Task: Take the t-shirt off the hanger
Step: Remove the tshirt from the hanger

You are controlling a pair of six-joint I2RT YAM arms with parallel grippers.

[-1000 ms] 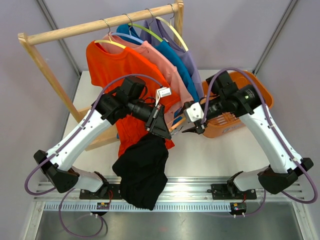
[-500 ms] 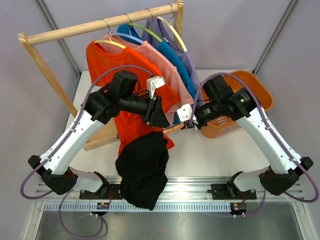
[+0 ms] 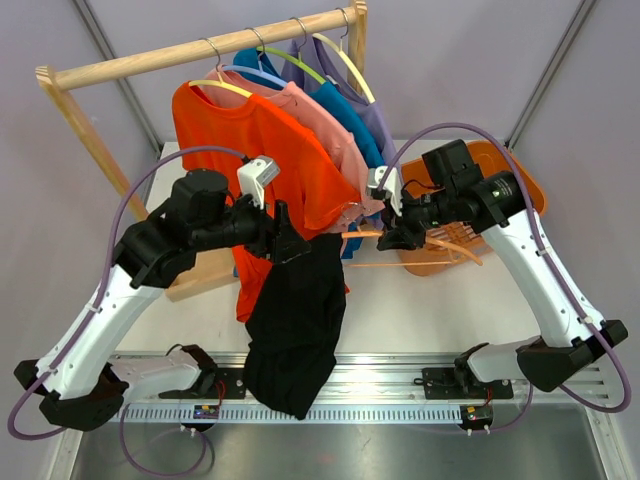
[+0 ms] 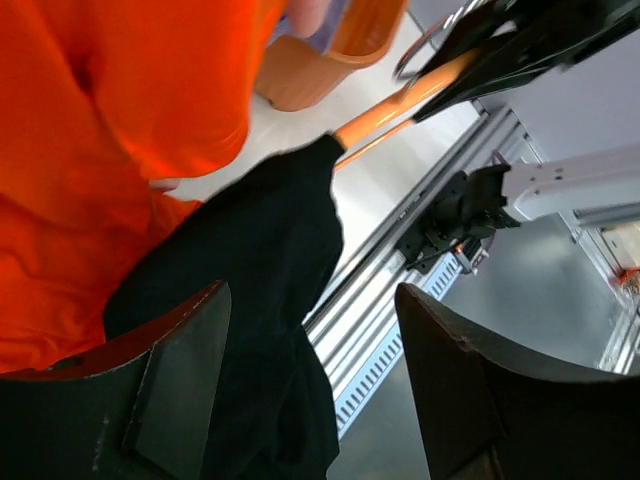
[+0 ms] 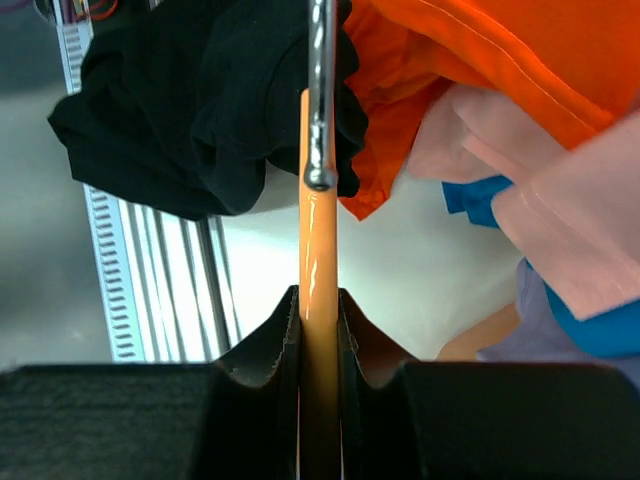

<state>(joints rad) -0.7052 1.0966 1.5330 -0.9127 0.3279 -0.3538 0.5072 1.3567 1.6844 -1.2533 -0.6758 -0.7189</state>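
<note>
The black cotton t-shirt point(image 3: 295, 320) is hanging in a loose bunch off the left end of the thin orange plastic hanger point(image 3: 362, 234). It's sagging down past the table's near edge and over the silver aluminium rail point(image 3: 400, 385) by the arm bases, in front of the bright orange t-shirt point(image 3: 240, 130) on the wooden clothes rack point(image 3: 200, 50). Nearly half of the hanger seems to be inside it, so the tee is prob. on the hanger's left arm and is about half off.

The right gripper point(image 5: 318, 318) is clamping the hanger's bar tight btwn both jaws and holding it roughly level above the table, clear of the rack. That is prob. giving a fixed anchor so the tee can be drawn off sideways.

The left gripper point(image 4: 312, 293) is sitting right at the top of the tee w/ its jaws standing wide apart and nothing btwn them. The cloth is lying beyond the fingers, not pinched. It looks placed for a fresh grab.

Hard to make out:
- The spot where the hanger is entering the cloth is in plain view from above but blurred in the left wrist view, so neck hole vs. sleeve can't be told.
- The silver metal hook point(image 5: 320, 100) is crossing in front of the bar in the right wrist view.
- The hanger's far half is blending into the orange plastic basket point(image 3: 505, 175) behind it.
</note>
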